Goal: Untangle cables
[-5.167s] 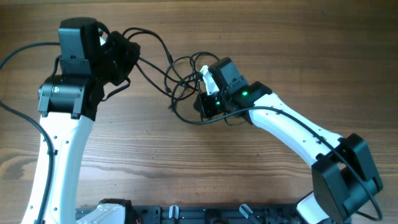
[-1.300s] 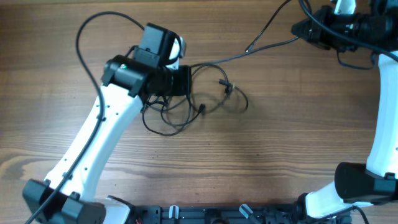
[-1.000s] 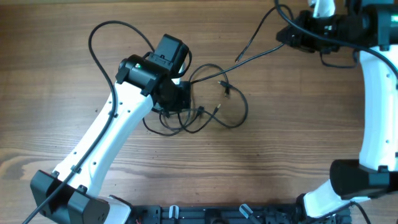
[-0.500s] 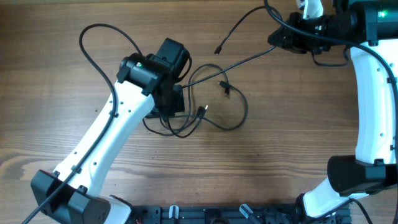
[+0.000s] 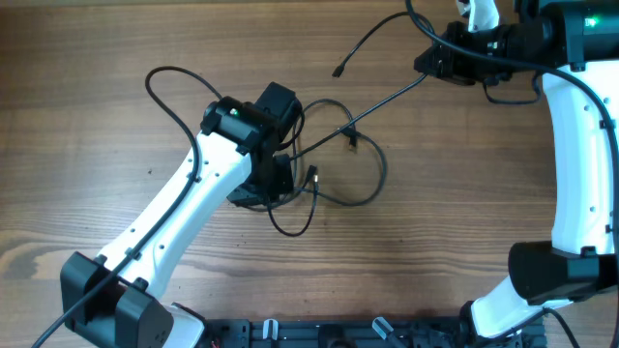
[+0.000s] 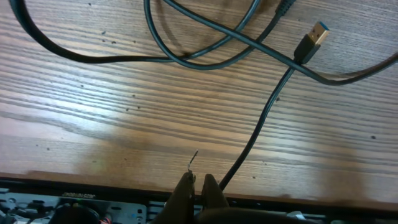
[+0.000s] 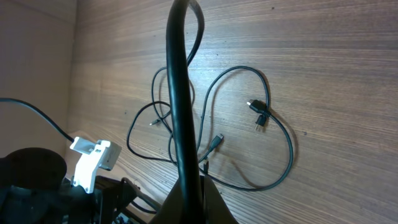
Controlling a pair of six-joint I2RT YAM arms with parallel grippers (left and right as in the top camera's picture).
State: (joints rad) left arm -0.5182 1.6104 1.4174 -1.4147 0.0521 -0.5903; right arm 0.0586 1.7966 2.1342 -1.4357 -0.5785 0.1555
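The cables are thin black cords looped together at mid-table, with a plug end lying free. My left gripper is held well above the tangle's left side. In the left wrist view it is shut, and one cord passes just beside its right finger, near a blue-tipped plug. My right gripper is raised at the far right, shut on a cable that rises from between its fingers. A taut strand runs from it down to the tangle, and its free plug hangs left.
A thicker black arm cable arcs left of the left arm. A black rail lines the table's near edge. The right arm stands along the right side. The tangle's loop also shows below in the right wrist view.
My left gripper has shifted far toward the near edge over the tangle, dragging its lower loops that way. The right gripper has moved well up and to the right, shut on its cable.
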